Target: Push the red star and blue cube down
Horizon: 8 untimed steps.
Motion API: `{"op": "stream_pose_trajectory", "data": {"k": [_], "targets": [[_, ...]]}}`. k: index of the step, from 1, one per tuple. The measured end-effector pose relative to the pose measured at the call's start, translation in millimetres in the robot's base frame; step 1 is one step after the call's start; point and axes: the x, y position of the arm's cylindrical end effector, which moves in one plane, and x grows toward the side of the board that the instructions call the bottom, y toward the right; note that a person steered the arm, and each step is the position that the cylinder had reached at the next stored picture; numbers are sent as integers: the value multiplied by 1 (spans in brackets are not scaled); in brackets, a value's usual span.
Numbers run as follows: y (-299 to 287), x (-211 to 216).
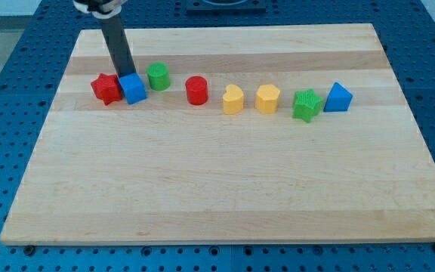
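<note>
The red star (106, 88) lies at the view's left on the wooden board (217, 196). The blue cube (134, 89) sits right beside it, touching it on its right. My tip (125, 73) stands just above the two, at the seam between them, close to the blue cube's top edge. The dark rod rises from there toward the view's top left.
A green cylinder (158, 75) sits just right of the blue cube. Further right in a row lie a red cylinder (196, 90), a yellow heart (233, 99), a yellow hexagon (267, 98), a green star (306, 105) and a blue triangular block (338, 97).
</note>
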Motion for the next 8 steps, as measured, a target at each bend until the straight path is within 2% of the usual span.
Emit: {"op": "stream_pose_trajectory", "data": {"k": [1,2,5,6,7,8], "targets": [[-2,-8],[-8,-36],[-28,28],[-28,-1],[-17,-55],[25,-83]]}}
